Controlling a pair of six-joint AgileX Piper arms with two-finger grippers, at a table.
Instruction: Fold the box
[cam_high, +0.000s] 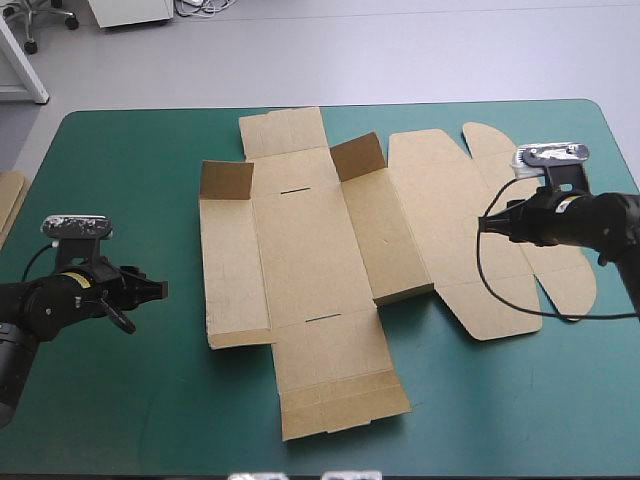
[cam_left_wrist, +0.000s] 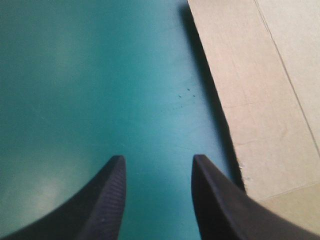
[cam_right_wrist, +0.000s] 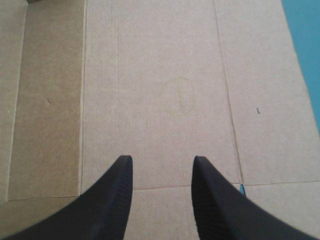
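Beneath the released right tool (cam_right_wrist: 161, 159) lies the box (cam_high: 300, 240); the released left tool (cam_left_wrist: 159, 157) hovers beside.

Our left gripper (cam_high: 158, 290) points toward 3 o'clock, jaws parted; our right gripper (cam_high: 484, 224) points toward 9, likewise parted.

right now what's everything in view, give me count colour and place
box: one, brown, cut sheet lying mostly flat mid-table, two small flaps raised on its far side
table cover: one, teal-green, under everything
spare board: one edge, brown, at the table's left edge
left gripper: one, black fingers, open, over bare cover beside the box's left edge
right gripper: one, black fingers, open, over the box's right part
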